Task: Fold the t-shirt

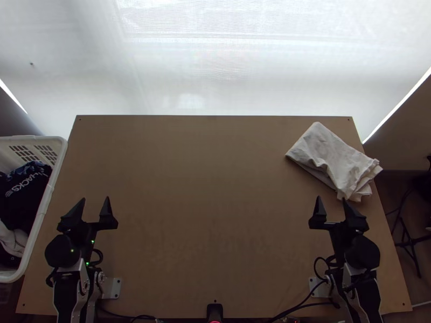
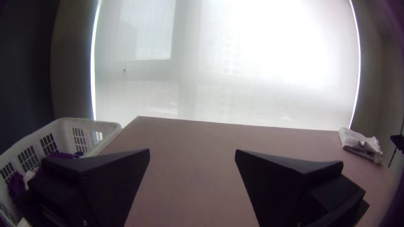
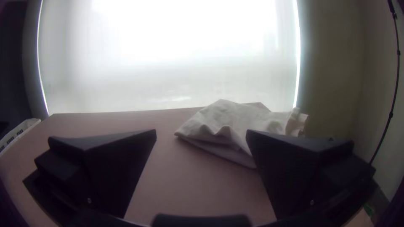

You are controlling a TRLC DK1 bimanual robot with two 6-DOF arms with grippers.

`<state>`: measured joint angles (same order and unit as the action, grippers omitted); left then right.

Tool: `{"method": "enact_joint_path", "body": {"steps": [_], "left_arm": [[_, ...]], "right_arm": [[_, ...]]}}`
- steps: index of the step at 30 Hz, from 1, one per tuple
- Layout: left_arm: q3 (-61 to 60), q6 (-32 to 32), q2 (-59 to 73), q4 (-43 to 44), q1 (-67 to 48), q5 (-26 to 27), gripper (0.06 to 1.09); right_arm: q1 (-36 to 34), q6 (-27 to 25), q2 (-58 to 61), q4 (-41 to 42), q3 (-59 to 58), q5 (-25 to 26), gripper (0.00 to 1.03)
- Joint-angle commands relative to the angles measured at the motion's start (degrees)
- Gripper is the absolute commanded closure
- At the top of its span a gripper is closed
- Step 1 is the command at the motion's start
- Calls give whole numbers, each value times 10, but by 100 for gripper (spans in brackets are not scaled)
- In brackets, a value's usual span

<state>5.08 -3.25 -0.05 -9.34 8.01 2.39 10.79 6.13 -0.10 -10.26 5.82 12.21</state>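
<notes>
"Does any writing show?" asks the first.

"Pale lettering (image 1: 27, 183) crosses a dark garment (image 1: 33, 195) in the white laundry basket (image 1: 31, 139)," says the second. "The basket stands at the table's left side, its smooth plastic walls pierced with rows of narrow slots."

"And the t-shirt (image 1: 336, 156)?"

"It lies on the right side of the light wooden table (image 1: 213, 188), toward the far corner. The right gripper (image 1: 331, 199) is near it, the cloth just beyond its fingertips in the top view. The left gripper (image 1: 96, 199) is well apart from it, over on the table's other side."

"How do the grippers stand?"

"Both wide. Each has its two black, wedge-shaped fingers spread well apart, with bare tabletop visible between them."

"What is the cloth like?"

"Off-white, soft and matt, in a rough oblong of stacked layers set at a slant. Creases and small humps ripple its upper layer, and the end nearest the right gripper is ruffled. One corner crosses the line of the table's right edge. How many folds it has, she cannot tell."

"And behind the table?"

"A pale, finely woven blind (image 1: 215, 64), bright with daylight."
</notes>
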Motion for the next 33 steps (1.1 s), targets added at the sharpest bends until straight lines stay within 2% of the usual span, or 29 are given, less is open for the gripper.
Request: {"method": "enact_joint_path", "body": {"steps": [1, 6, 9, 13, 17, 20, 22, 27, 30, 33], "left_arm": [[34, -4, 9, 75, 43, -1, 10], [149, -13, 142, 69, 50, -2, 10], [285, -41, 282, -17, 68, -2, 10], [476, -90, 427, -156, 80, -3, 10], [629, -149, 543, -292, 117, -4, 10], [699, -149, 603, -356, 137, -5, 10], [720, -148, 618, -362, 162, -4, 10], [767, -141, 647, -377, 232, -5, 10], [787, -116, 695, -393, 300, -5, 10], [804, -87, 763, -395, 373, -9, 10]], "right_arm": [[-29, -17, 3, 23, 21, 1, 4], [-45, -25, 75, 17, 91, 1, 4], [-55, -20, 182, -20, 183, 0, 4], [-75, -5, 308, -95, 328, -1, 4], [-83, 4, 439, -212, 496, -7, 4], [-98, 5, 545, -303, 619, -8, 4], [-127, 5, 590, -339, 674, -7, 4], [-141, -33, 579, -347, 669, -8, 4], [-79, -68, 538, -339, 661, -9, 4], [-23, -56, 532, -330, 684, -17, 4]]}}
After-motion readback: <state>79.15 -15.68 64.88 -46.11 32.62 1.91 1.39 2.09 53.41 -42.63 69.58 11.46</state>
